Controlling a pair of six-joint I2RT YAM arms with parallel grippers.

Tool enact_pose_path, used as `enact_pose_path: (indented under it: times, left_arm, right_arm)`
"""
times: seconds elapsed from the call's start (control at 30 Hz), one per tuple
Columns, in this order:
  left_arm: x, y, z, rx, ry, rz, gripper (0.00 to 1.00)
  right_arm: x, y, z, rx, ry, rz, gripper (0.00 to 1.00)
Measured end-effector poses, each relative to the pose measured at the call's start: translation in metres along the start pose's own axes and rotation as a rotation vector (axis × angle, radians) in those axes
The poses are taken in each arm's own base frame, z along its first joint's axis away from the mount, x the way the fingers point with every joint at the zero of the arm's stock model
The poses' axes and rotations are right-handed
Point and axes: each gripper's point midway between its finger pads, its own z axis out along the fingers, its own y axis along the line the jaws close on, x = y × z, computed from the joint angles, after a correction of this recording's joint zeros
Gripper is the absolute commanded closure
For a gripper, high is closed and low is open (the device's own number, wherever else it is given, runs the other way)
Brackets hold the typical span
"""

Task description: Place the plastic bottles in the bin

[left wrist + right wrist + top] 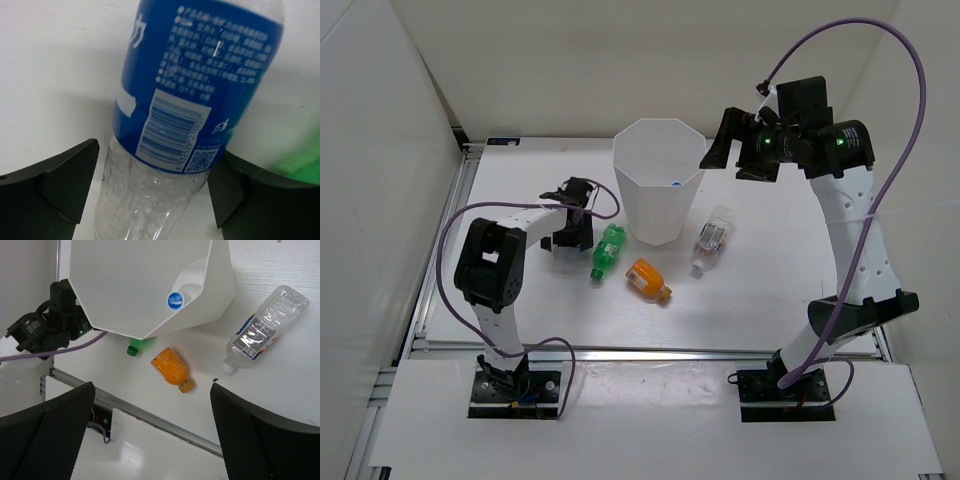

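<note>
So, left wrist cam only: left gripper (pixel 157 180) spread wide, straddling clear blue-label bottle (pixel 190 85) lying on table, not clamped. Top cam hides that bottle under gripper. Orange bottle (pixel 648 280), green bottle (pixel 608 250), crinkly red-white-label bottle (pixel 713 240) lie on glossy white table (pixel 770 300) by bin (pixel 658 200). Right wrist cam: blue-capped bottle (pixel 175 300) inside translucent octagonal bin. Right gripper (pixel 151 390) wide, empty, above rim. Plain white walls (pixel 380 150).

overhead on table (pixel 750 300), left wrist close, right wrist above bin (pixel 125 290)
</note>
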Motion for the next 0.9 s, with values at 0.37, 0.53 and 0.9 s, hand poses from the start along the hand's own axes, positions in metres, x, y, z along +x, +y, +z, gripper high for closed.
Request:
enact_pose_path:
  times: [0.37, 0.53, 0.9]
  left_arm:
    - [-0.011, 0.016, 0.005, 0.045, 0.021, -0.117, 0.69]
    - [-0.060, 0.013, -0.047, 0.083, -0.082, -0.267, 0.63]
    - [-0.272, -0.023, -0.375, 0.663, -0.888, -0.412, 0.37]
  right_arm:
    - [0.005, -0.003, 0.001, 0.008, 0.020, 0.005, 0.01]
    - [0.011, -0.006, 0.006, 0.015, 0.044, 0.017, 0.01]
    - [0.034, -0.020, 0.021, 0.039, 0.093, 0.080, 0.01]
